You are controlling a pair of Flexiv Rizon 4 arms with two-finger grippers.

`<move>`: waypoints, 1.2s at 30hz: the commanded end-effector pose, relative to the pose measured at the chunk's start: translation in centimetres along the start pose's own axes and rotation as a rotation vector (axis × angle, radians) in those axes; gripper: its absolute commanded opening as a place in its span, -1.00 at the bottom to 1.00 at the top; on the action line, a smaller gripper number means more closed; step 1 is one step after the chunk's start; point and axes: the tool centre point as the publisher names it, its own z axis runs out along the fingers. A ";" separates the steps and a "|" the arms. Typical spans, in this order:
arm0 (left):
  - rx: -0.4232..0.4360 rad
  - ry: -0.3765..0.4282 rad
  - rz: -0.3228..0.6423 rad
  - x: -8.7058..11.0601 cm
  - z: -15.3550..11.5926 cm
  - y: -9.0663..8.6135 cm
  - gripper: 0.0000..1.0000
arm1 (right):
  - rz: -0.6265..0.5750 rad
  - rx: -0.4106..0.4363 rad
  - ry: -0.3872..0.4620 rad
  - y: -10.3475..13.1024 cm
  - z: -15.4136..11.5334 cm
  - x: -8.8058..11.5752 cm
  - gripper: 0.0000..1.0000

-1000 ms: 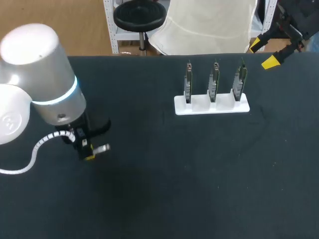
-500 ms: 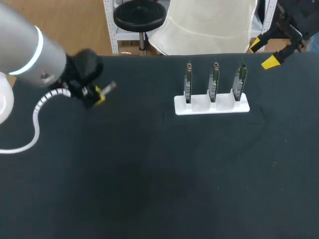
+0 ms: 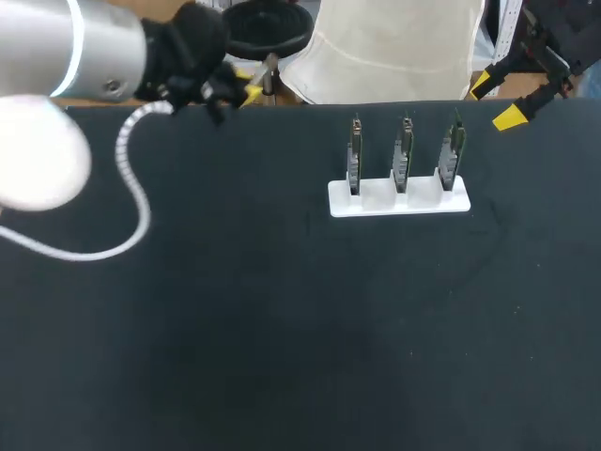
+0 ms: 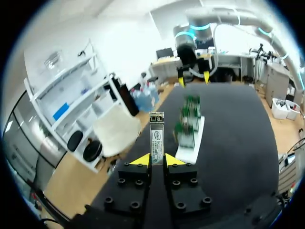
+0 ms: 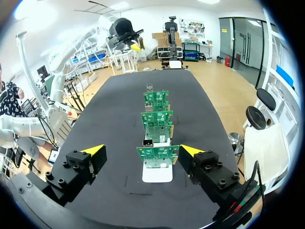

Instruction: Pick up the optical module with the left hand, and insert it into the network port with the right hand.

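well left of the board rack [image 3: 398,200], left gripper [image 4: 157,160] holds the optical module [image 4: 156,136] pointing rackward; right gripper [image 5: 142,150], wide, near the rack.

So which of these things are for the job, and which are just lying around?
For the job: optical module, held in the left gripper; right gripper, open; three circuit boards, standing upright.
Just there: white stand holding the boards; black table.

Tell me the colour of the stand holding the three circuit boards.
The stand is white; the head view shows it best.
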 end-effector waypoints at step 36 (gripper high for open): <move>0.426 -0.605 -0.073 -16.3 17.4 -8.2 -1.00 | 0.000 0.001 0.000 0.0 0.0 0.0 1.00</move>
